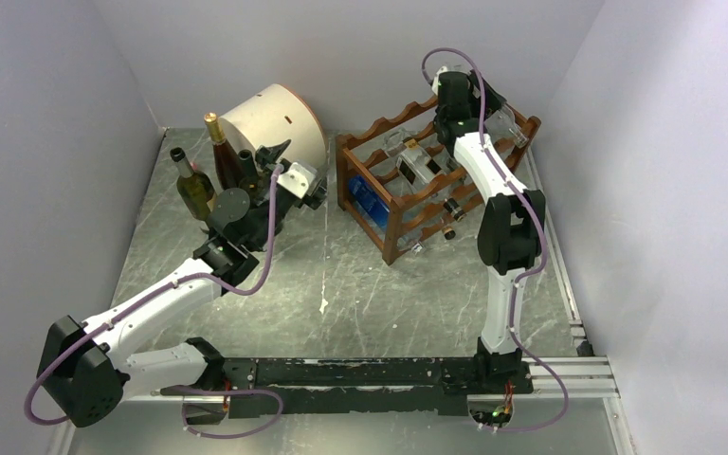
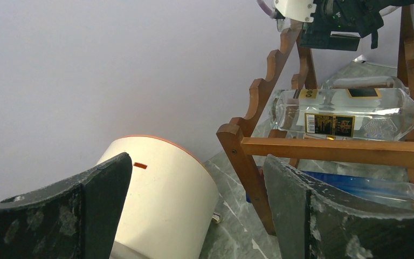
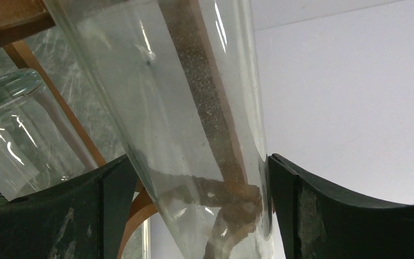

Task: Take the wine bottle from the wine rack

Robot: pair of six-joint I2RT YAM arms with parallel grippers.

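Note:
The reddish-brown wine rack (image 1: 391,227) stands at the back right with several bottles lying in it. My right gripper (image 1: 457,95) reaches over its top tier. In the right wrist view a clear glass wine bottle (image 3: 183,108) fills the gap of the right gripper (image 3: 199,205), and both fingers (image 3: 113,205) rest against the glass. The bottle lies on the top rail. My left gripper (image 1: 305,185) hangs open and empty between the cream drum (image 2: 161,194) and the rack (image 2: 334,151).
Three upright bottles (image 1: 194,182) stand at the left beside the cream drum (image 1: 275,123). A clear labelled bottle (image 2: 350,116) and a blue one (image 2: 356,186) lie in the rack's lower tiers. Grey walls close in on three sides.

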